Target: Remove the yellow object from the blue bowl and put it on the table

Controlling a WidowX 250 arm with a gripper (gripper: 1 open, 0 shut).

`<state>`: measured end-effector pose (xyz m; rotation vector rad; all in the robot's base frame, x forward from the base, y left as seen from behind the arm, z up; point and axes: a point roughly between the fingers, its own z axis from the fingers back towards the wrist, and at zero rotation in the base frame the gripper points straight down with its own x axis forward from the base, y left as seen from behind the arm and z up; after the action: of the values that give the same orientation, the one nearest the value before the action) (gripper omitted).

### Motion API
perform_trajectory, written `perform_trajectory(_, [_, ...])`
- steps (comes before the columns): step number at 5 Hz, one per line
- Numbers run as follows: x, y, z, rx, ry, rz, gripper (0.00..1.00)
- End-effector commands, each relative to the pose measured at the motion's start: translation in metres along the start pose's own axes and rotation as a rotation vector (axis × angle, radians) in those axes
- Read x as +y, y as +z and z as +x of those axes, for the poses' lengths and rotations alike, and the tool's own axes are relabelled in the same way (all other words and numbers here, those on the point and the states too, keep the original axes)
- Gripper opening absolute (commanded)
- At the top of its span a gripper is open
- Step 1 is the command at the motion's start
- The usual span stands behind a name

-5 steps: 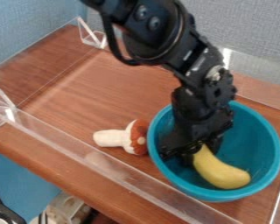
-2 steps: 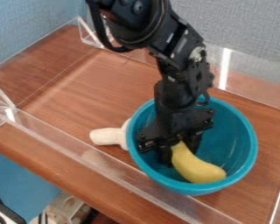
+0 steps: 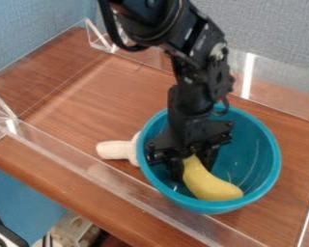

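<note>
Gripper (image 3: 187,152) pointing straight down into the blue bowl (image 3: 254,138), fingers partway apart and straddling the upper end of the yellow object (image 3: 209,182); looks clamped on it, though contact itself hard to confirm behind the dark fingers. Compared with a second ago, whole bowl shifted left across the table (image 3: 80,101), dragged along with the hand instead of staying put. Bowl's left rim now covering most of the cream mushroom toy (image 3: 115,150), only its pale stem end poking out at the left where before the reddish cap showed clear of the bowl. Banana likewise carried left with the bowl, lower end apparently resting on the bowl's floor near the front wall, not yet lifted clear of the rim. Meaning for the task: extraction hardly begun, object still inside the bowl, and the light bowl tending to slide or tip along with any pull. Likely needed next: a straighter upward lift to free the banana from the bowl's wall before any sideways travel toward open wood. Risk, as a judgement only: further dragging pushing the bowl against the near acrylic wall (image 3: 67,169) or over the mushroom toy.
</note>
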<state>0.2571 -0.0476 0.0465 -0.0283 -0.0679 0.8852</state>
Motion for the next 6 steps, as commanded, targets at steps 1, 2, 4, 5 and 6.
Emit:
perform_trajectory(1, [-0.007,0.025,0.014,-0.018,-0.051,-0.072,0.00])
perform_trajectory(2, [-0.006,0.040,0.025,0.010,-0.097,-0.096,0.00])
perform_trajectory(4, [0.012,0.090,0.056,0.023,0.006,-0.137,0.00])
perform_trajectory(5, [0.023,0.096,0.088,0.016,0.130,-0.145,0.00])
perform_trajectory(6, [0.034,0.095,0.116,-0.003,0.229,-0.144,0.00])
